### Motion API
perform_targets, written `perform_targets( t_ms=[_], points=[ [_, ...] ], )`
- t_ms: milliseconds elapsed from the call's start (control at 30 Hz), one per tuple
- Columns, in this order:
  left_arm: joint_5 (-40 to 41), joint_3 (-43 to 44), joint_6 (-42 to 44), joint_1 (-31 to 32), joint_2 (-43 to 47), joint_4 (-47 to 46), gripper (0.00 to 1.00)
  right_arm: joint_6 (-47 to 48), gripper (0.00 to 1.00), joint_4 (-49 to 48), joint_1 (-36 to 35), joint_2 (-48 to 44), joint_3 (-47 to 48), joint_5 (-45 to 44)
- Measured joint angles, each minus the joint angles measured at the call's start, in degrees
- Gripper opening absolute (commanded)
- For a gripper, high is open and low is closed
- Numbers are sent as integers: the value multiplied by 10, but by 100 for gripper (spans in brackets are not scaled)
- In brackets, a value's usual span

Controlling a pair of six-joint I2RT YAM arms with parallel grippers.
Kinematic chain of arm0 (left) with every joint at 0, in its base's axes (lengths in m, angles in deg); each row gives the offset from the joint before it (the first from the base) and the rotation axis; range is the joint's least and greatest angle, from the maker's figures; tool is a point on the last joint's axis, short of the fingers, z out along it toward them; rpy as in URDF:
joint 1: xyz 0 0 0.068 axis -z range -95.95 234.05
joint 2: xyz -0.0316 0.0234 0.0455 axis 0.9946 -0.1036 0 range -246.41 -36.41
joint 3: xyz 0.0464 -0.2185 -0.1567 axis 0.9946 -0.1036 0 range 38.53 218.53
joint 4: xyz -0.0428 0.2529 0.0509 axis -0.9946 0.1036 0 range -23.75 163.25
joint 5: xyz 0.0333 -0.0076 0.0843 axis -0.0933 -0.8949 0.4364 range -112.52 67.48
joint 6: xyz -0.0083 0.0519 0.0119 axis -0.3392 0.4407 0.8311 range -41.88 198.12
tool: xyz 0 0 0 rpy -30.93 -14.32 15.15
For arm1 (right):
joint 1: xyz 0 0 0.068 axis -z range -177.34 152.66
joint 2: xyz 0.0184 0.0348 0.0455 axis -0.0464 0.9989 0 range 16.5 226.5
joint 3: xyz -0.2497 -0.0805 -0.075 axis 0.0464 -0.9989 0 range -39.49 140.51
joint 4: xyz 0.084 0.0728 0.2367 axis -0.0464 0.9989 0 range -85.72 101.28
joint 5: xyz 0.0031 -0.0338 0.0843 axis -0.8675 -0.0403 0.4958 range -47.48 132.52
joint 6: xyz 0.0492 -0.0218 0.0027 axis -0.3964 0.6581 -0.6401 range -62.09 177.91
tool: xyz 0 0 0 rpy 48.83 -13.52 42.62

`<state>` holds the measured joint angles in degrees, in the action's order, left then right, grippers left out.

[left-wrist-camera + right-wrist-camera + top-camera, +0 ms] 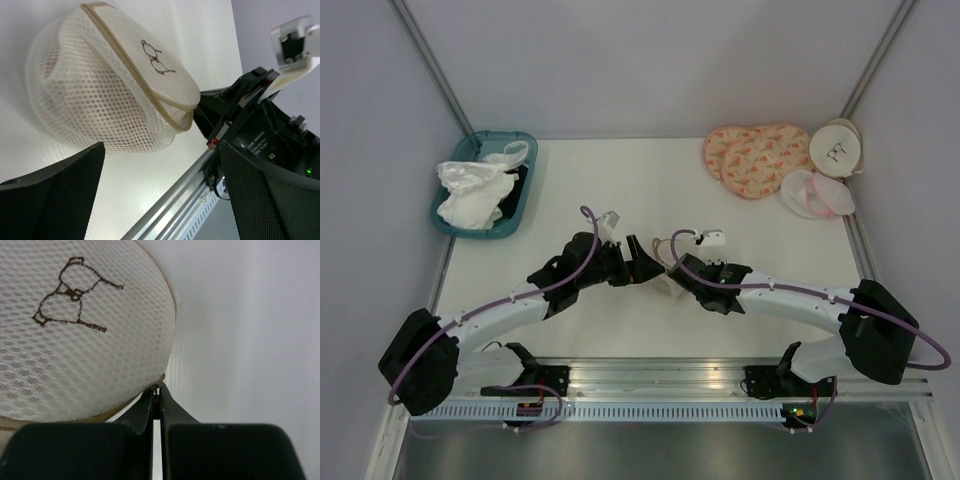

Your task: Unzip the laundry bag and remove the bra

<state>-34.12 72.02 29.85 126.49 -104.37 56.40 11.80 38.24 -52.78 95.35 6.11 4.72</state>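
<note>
The laundry bag (pixel 100 85), a round cream mesh bag with a dark bra drawing and a tan zipper rim, lies on the white table between the two grippers. In the top view only a pale bit of it (pixel 664 286) shows. My right gripper (pixel 157 390) is shut on the zipper pull at the bag's rim (pixel 125 412); it shows in the top view (pixel 677 273). My left gripper (pixel 160 200) is open and empty, its fingers just short of the bag; in the top view (pixel 642 262) it faces the right one. A pinkish shape, perhaps the bra, shows faintly through the mesh (pixel 65 95).
A teal basket (pixel 523 195) with white cloths stands at the back left. At the back right lie a peach patterned pad (pixel 755 158), a white-and-pink mesh pouch (pixel 817 193) and another round cream bag (pixel 835 148). A metal rail (pixel 650 375) runs along the near edge.
</note>
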Motion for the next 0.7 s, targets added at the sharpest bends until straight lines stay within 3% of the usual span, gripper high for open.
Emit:
perform_targets(
  t_ms=[167, 300, 633, 700],
  points=[
    [69, -31, 14, 0, 56, 3, 100, 0, 0, 0, 2, 15, -15, 0],
    [122, -58, 47, -1, 50, -10, 100, 3, 1, -5, 5, 20, -19, 5],
    [163, -54, 126, -3, -119, -104, 100, 28, 0, -32, 6, 26, -23, 38],
    [162, -31, 129, -3, -158, -119, 94, 35, 0, -40, 6, 25, -26, 47]
  ],
)
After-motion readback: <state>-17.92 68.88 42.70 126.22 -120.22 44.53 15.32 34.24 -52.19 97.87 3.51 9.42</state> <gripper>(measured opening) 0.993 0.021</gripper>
